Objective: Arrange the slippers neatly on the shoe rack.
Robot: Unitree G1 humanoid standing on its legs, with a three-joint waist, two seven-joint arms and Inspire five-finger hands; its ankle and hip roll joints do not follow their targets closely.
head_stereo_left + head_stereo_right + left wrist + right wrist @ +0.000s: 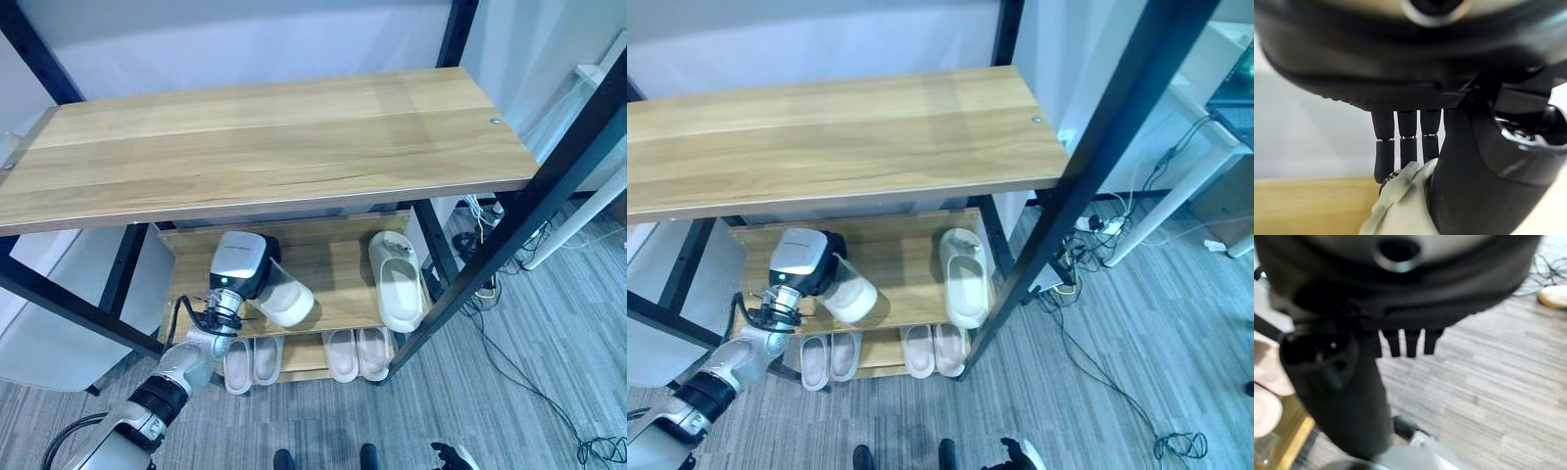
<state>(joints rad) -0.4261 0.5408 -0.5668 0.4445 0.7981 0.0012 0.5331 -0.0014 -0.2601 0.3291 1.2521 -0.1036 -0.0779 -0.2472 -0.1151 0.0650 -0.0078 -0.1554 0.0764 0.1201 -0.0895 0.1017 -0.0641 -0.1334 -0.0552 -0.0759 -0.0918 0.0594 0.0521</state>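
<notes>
Left hand (240, 262): reaches in from 7 o'clock under the top shelf (265, 142) of the shoe rack (446, 264), over the left part of the middle shelf (333, 257). Fingers (1400, 147) and thumb curled round a cream slipper (284, 302), which sits at the hand's 4 o'clock side, tilted, low over the middle shelf; whether it touches the boards cannot be told.

Right hand (1352, 396): shown in its wrist view above grey plank floor (1488, 382). Fingers (1409, 343) short stubs past the palm; spread, not curled.

Second cream slipper (397, 279): lies flat on the middle shelf at 3 o'clock from the held one, well apart, toe toward the back, near the right post.

Bottom shelf (304, 354): one pale pair (252, 360) at 6 o'clock from the left hand; a pinkish pair (358, 352) beside it at 3 o'clock, below the lying slipper.

Top shelf overhangs the middle shelf, its rear edge still showing.

Cables (529, 382): trail across the floor at 4 o'clock from the rack.
</notes>
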